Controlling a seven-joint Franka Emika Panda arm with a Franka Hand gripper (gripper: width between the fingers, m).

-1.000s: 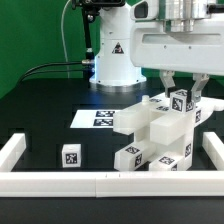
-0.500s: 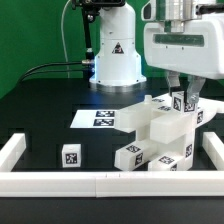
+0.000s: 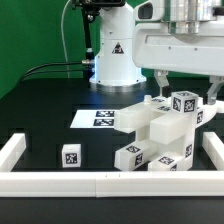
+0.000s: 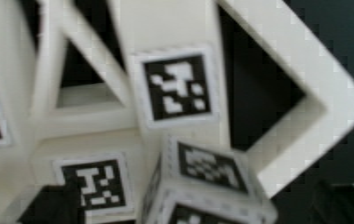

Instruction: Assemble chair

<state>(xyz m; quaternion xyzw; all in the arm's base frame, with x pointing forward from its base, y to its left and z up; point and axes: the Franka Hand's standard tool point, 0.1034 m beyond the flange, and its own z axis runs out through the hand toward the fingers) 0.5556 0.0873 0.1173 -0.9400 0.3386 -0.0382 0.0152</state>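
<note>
A single robot arm hangs over a black table fenced by a white border rail (image 3: 60,182). Its gripper (image 3: 183,90) sits low over the partly built chair (image 3: 150,132), a stack of white blocky parts with black-and-white tags. The chair stands toward the exterior view's right, just beside the marker board (image 3: 100,118). The jaws are spread apart and hold nothing. One hangs on each side of the topmost tagged block (image 3: 183,103), with a gap showing on the exterior view's left side. That block lies between the jaws, so you would likely need only to go straight up to clear it, or close the jaws to grip it. One loose tagged cube (image 3: 71,155) lies well apart, toward the exterior view's left.
</note>
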